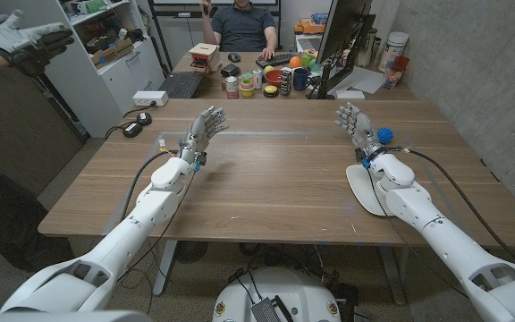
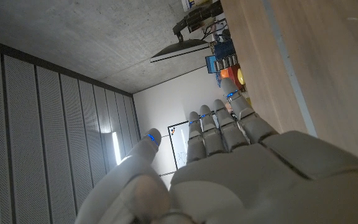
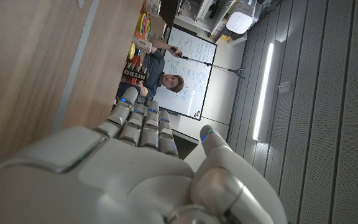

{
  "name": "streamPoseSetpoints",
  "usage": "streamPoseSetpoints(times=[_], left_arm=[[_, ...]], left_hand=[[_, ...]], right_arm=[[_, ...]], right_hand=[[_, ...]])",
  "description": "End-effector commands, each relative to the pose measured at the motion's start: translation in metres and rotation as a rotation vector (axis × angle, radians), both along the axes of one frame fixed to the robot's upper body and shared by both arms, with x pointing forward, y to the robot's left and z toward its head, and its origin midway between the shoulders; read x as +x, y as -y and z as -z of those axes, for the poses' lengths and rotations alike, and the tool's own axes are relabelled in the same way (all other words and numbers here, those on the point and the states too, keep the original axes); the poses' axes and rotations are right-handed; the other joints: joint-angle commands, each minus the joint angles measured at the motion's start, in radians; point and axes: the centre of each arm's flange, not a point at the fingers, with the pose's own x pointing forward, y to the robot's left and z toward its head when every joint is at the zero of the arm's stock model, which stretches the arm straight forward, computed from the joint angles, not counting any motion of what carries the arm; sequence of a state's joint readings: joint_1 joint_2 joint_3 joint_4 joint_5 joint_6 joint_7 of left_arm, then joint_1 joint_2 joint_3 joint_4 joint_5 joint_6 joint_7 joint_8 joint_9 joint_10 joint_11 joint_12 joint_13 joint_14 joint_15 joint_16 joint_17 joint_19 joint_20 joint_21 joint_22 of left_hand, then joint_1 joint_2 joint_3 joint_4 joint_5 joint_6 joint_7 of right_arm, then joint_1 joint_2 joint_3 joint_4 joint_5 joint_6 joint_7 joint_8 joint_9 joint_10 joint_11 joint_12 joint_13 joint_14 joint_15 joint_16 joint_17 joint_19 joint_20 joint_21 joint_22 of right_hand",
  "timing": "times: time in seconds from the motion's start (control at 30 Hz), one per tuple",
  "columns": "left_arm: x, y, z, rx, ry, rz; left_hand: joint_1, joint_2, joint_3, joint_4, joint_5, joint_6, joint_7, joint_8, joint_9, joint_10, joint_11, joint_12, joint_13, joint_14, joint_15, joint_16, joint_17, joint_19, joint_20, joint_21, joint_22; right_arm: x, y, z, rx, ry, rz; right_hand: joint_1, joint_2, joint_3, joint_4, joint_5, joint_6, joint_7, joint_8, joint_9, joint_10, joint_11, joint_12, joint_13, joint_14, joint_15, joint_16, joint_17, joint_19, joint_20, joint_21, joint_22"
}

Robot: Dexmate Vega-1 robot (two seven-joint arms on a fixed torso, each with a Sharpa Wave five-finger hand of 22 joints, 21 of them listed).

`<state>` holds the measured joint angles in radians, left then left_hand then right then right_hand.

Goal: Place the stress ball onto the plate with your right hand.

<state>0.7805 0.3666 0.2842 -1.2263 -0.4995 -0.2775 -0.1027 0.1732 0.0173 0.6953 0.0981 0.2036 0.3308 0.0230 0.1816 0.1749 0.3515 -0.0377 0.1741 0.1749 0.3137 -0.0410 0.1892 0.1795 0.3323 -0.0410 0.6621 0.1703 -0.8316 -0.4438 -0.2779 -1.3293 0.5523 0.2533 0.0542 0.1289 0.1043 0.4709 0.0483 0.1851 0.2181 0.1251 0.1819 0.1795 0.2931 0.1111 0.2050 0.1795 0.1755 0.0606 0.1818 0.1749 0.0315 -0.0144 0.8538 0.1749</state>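
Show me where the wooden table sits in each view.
Head view: table fills the middle.
Left wrist view: the table runs beside the left hand.
Right wrist view: the table runs beside the right hand.
Shared landmark: desk clutter beyond the far edge.

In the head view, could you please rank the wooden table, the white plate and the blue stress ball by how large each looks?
1. wooden table, by far the largest.
2. plate, partly covered by the right arm, so only part of it can be judged.
3. stress ball, the smallest, beside the right hand.
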Motion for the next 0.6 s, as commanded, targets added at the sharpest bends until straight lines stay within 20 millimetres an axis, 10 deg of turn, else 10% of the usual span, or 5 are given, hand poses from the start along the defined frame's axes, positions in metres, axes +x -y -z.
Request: streamPoseSetpoints(times=[0.03, 0.6], left_arm=[[0.015, 0.051, -0.018, -0.021, 0.016, 0.056], [0.002, 0.044, -0.012, -0.02, 0.03, 0.065]], left_hand=[[0.01, 0.001, 0.008, 0.001, 0.005, 0.006, 0.0, 0.004, 0.004, 0.006, -0.004, 0.005, 0.004, 0.005, -0.03, 0.005, 0.001, 0.008, -0.015, 0.003, 0.005], [0.01, 0.003, 0.009, 0.001, 0.004, 0.005, 0.0, 0.004, 0.004, 0.007, 0.0, 0.006, 0.004, 0.004, -0.03, 0.005, 0.001, 0.009, -0.015, -0.001, 0.005]], right_arm=[[-0.009, 0.0, -0.024, -0.003, 0.048, 0.022], [-0.021, -0.002, -0.031, -0.049, 0.064, 0.038]], right_hand=[[0.008, -0.001, 0.007, -0.001, 0.007, 0.009, -0.002, 0.006, 0.002, 0.008, 0.0, 0.004, 0.003, 0.007, 0.002, 0.004, 0.003, 0.008, -0.003, 0.008, 0.002], [0.01, -0.001, 0.008, -0.004, 0.007, 0.007, -0.001, 0.005, 0.002, 0.008, 0.0, 0.003, 0.003, 0.008, 0.001, 0.004, 0.002, 0.01, -0.004, 0.005, 0.002]])
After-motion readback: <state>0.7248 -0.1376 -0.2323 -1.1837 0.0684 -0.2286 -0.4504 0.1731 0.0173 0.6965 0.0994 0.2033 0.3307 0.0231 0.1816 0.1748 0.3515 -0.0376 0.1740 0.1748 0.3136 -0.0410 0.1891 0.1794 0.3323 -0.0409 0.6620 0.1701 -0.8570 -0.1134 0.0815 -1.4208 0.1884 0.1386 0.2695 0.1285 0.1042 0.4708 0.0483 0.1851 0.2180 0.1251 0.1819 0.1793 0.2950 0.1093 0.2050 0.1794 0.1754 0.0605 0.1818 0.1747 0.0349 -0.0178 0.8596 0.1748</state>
